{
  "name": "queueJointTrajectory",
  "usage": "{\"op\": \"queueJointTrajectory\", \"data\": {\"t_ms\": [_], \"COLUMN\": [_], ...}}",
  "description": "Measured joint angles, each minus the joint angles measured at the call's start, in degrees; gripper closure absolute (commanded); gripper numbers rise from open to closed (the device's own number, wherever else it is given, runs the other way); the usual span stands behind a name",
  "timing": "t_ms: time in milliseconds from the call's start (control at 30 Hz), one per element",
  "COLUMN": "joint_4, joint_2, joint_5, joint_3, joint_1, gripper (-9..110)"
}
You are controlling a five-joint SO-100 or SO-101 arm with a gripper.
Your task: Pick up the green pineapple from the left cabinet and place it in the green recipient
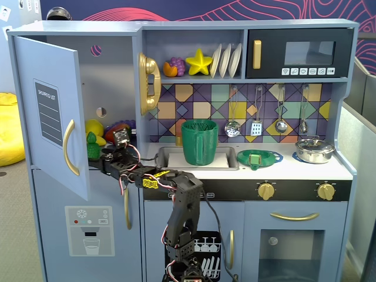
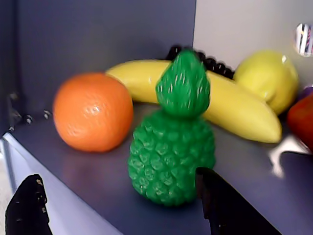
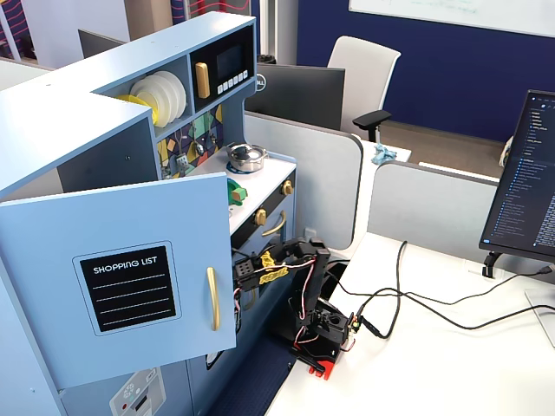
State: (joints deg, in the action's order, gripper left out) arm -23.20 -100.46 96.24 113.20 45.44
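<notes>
Wrist view: both fingers (image 2: 225, 205) cut off by bottom edge; only dark tips show. Strawberry (image 2: 302, 120) clipped at right edge. Grapes (image 2: 212, 63) mostly hidden behind banana (image 2: 234, 100) and pineapple (image 2: 172, 147) top.

A fixed view: cabinet (image 3: 121, 277) door blocks the shelf; pineapple and fingers hidden. Cup hidden too.

Other fixed view: pineapple (image 1: 92, 145) small, just right of door (image 1: 50, 111) edge. Fingertips buried in wires, gap unreadable. Arm base cut by bottom edge.
</notes>
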Motion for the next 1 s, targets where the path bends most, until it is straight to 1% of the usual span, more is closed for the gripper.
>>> {"op": "queueJointTrajectory", "data": {"t_ms": [300,833,1000], "joint_4": [-0.70,-1.32,-1.32], "joint_2": [7.12,8.53,11.07], "joint_5": [0.00,0.00,-0.70], "joint_3": [-7.65,-8.00,-11.16], "joint_1": [-0.79,-3.08,-3.08], "gripper": [70,72,72]}}
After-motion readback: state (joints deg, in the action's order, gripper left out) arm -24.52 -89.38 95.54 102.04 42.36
